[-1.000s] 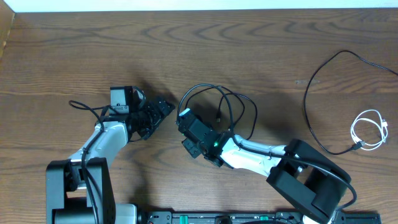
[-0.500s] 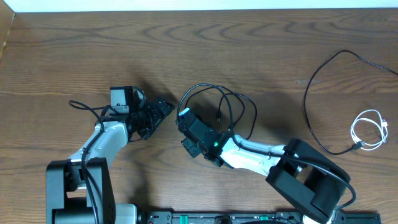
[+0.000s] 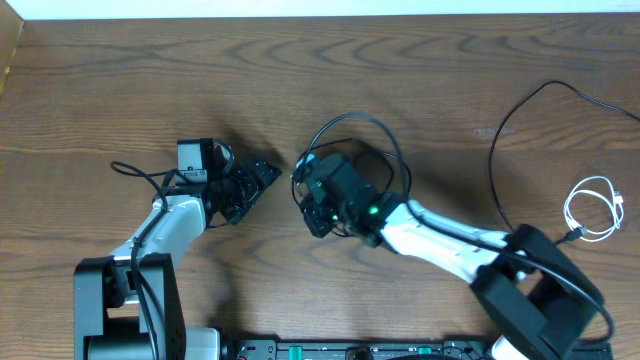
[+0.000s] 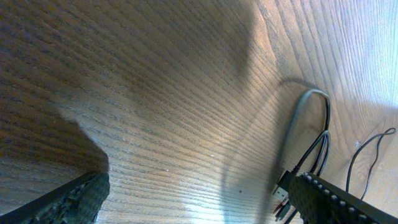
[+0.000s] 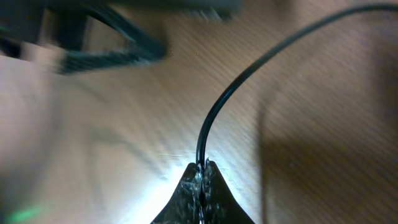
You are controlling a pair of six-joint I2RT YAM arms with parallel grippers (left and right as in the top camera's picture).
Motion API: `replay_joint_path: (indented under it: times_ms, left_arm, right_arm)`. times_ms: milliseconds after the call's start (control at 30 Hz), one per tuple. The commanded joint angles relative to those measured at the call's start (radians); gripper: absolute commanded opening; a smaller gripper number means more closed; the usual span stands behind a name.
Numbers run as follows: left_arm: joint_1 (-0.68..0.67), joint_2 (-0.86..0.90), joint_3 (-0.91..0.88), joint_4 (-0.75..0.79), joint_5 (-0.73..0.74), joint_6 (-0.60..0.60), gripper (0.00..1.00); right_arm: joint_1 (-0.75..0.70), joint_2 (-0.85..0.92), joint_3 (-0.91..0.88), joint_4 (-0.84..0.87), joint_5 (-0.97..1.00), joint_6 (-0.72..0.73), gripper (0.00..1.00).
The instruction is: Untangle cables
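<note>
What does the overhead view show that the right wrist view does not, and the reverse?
Only overhead: the white cable coiled at the right edge, and a long black cable lying near it. Only right wrist: close up, the jaws shut on the looped black cable. Both: that looped cable and the wooden table.

The looped cable (image 3: 352, 118) arches just behind your right gripper (image 5: 200, 168); the left gripper (image 3: 262, 177) lies near, on its left; the long cable (image 3: 491, 158) and the coiled cable (image 3: 593, 207) lie well right.
</note>
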Motion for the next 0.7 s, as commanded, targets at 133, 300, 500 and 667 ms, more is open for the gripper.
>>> replay_joint_path:
  times_ms: [133, 300, 500, 667]
  left_arm:
    - [0.002, -0.005, 0.005, -0.002, 0.001, 0.006, 0.98]
    - [0.002, -0.005, 0.005, -0.002, -0.085, 0.006, 0.98]
    - [0.002, -0.005, 0.005, -0.002, -0.176, 0.006, 0.98]
    - [0.002, -0.005, 0.005, -0.002, -0.176, 0.006, 0.98]
  right_arm:
    - [-0.109, -0.097, -0.003, -0.003, -0.389, 0.005, 0.01]
    - [-0.161, -0.11, -0.003, 0.001, -0.46, 0.044, 0.01]
    - [-0.224, -0.11, -0.003, 0.01, -0.566, 0.044, 0.01]
    - [-0.261, -0.11, -0.003, 0.029, -0.63, 0.073, 0.01]
